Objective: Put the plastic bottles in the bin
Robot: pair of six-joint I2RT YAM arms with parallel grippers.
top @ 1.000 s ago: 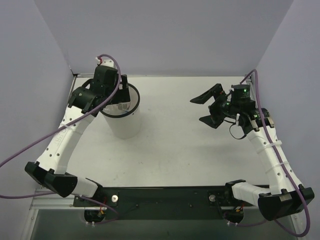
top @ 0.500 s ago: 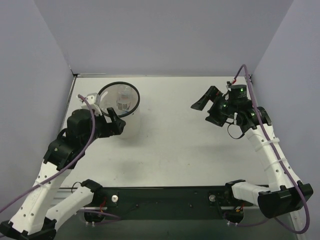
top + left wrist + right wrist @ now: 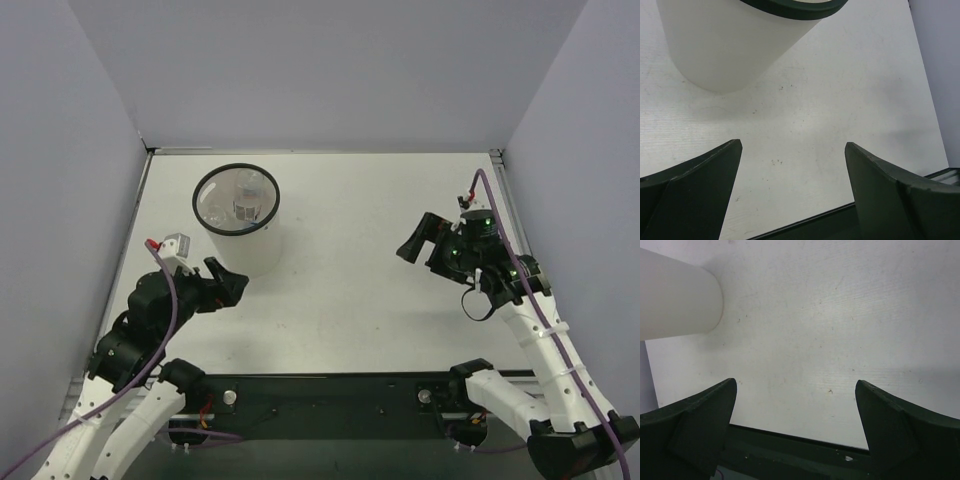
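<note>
The bin [image 3: 243, 258], a white translucent bucket with a black rim, stands at the back left of the table. Clear plastic bottles [image 3: 243, 203] lie inside it; I cannot tell them apart. The bin's wall also shows in the left wrist view [image 3: 725, 45] and in the right wrist view [image 3: 675, 300]. My left gripper [image 3: 228, 285] is open and empty, in front of and below the bin; its jaws stand wide apart in the left wrist view [image 3: 792, 150]. My right gripper [image 3: 420, 248] is open and empty at the right side; it also shows in the right wrist view [image 3: 795, 390].
Grey walls enclose the table on three sides. The black base bar [image 3: 330, 390] with both arm mounts runs along the near edge. A purple cable [image 3: 530, 290] runs along the right arm.
My left arm has pulled back from over the bin toward the near left edge, gripper open. My right arm has drawn back and down toward the near right.
</note>
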